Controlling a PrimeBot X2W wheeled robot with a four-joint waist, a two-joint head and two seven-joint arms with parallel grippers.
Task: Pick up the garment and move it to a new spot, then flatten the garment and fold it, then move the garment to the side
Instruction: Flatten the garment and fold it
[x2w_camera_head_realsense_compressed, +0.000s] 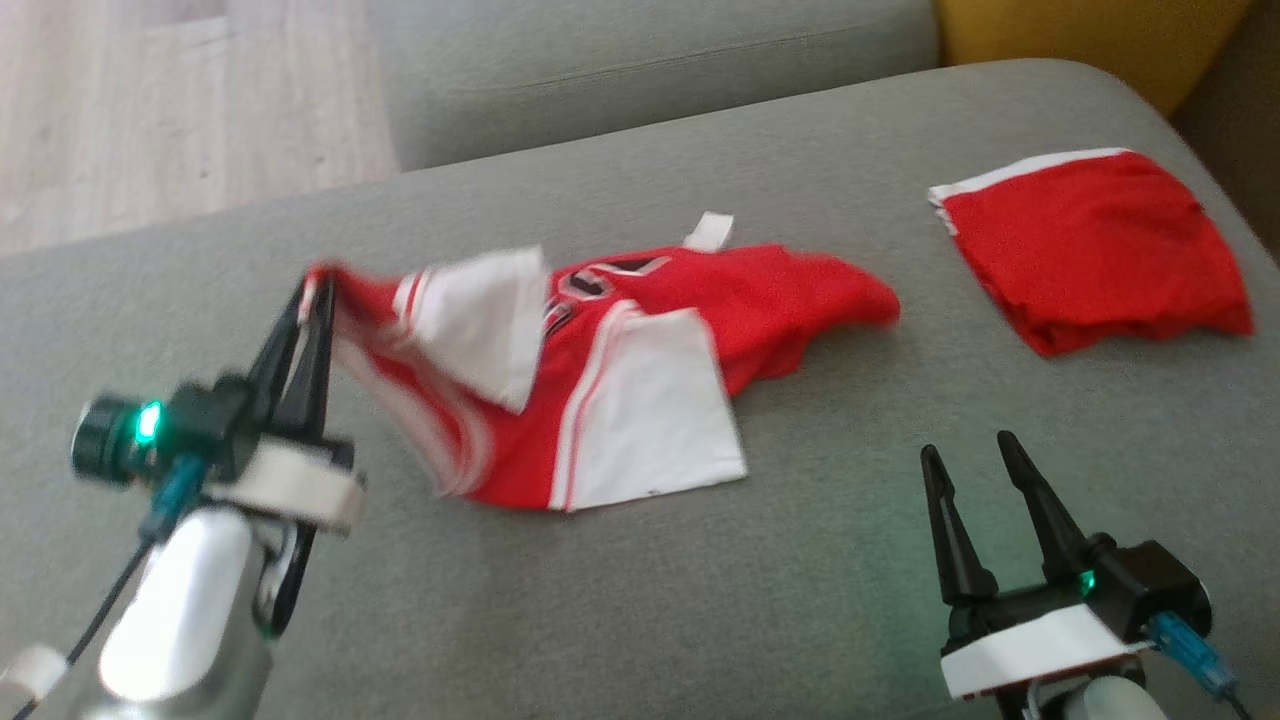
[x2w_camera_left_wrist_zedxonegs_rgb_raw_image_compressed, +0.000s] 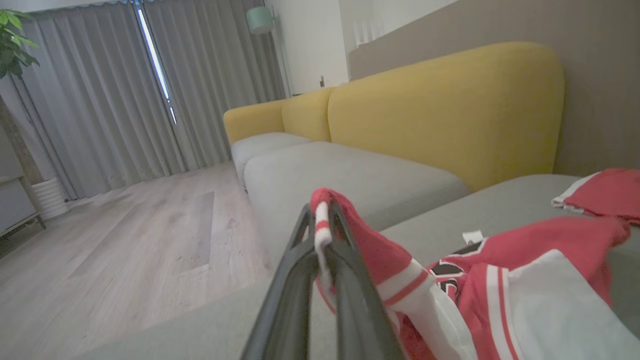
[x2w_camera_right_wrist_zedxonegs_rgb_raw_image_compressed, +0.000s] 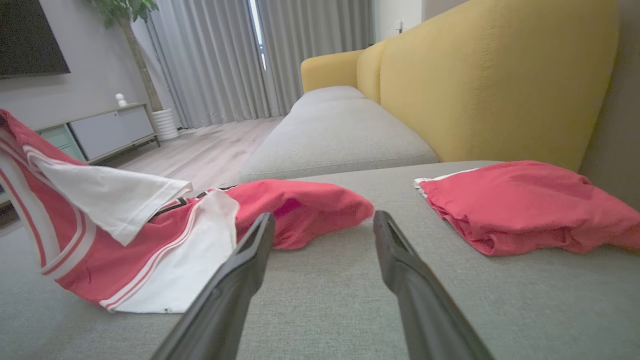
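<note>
Left gripper (x2w_camera_head_realsense_compressed: 318, 288): pinches the lifted left end of the red-and-white garment (x2w_camera_head_realsense_compressed: 640, 400). Rest draped mid-cushion on grey sofa seat (x2w_camera_head_realsense_compressed: 600, 600), long axis left-right, other end toward right edge. Right gripper (x2w_camera_head_realsense_compressed: 968, 452): spread, empty.

Free grey cushion (x2w_camera_head_realsense_compressed: 700, 600) stretches ahead of the right tool (x2w_camera_head_realsense_compressed: 967, 445), fingers spread over bare fabric. The jersey (x2w_camera_head_realsense_compressed: 620, 370) sprawls across the middle, one corner pinched up in the left tool (x2w_camera_head_realsense_compressed: 318, 290). A folded red cloth (x2w_camera_head_realsense_compressed: 1095, 250) blocks the far right; a bare lane of cushion runs between the two.
</note>
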